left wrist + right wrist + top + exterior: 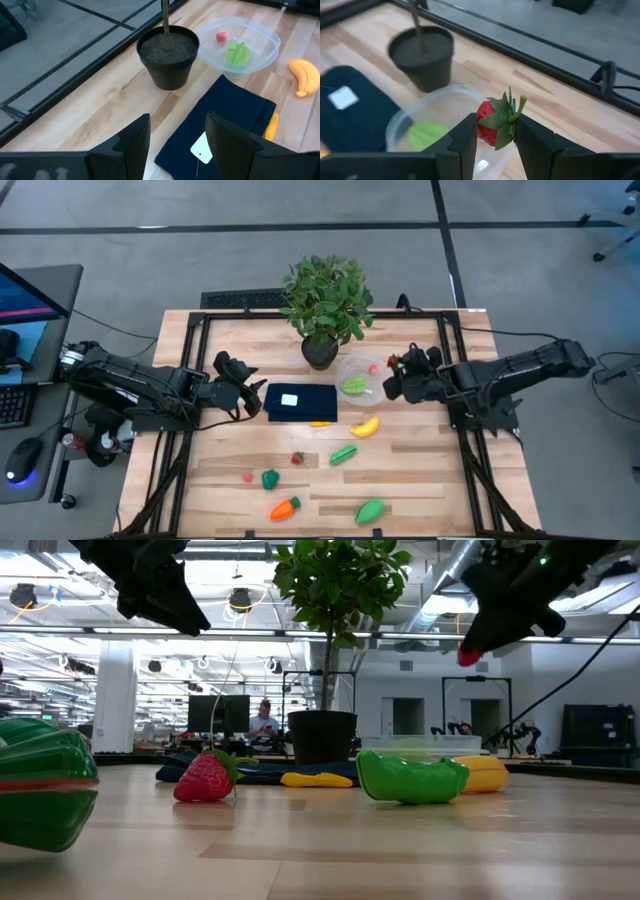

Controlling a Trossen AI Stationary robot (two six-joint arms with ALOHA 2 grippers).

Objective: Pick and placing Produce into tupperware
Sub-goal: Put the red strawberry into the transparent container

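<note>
My right gripper [495, 131] is shut on a red toy strawberry [486, 121], above the right rim of the round clear tupperware [358, 377]. The tupperware holds a green piece [238, 53] and a small red berry [221, 36]. My left gripper [175, 135] is open and hovers over the left end of the dark blue rectangle [300, 402]. On the table lie a banana [366, 426], a carrot [285, 507], another strawberry [297, 458] and several green pieces. My right gripper pinches the strawberry's red body [482, 125] between its two fingers, one on each side. The green leafy top [507, 112] points back toward the wrist. The fingers come from the table's right side, slanting down. The strawberry is lifted clear above the tupperware [440, 125].
A potted plant [325, 310] stands just beyond the tupperware, toward the far edge. A small yellow piece [320, 423] lies at the blue rectangle's near edge. Loose produce is scattered over the near half of the table, with bare wood at the far left and right.
</note>
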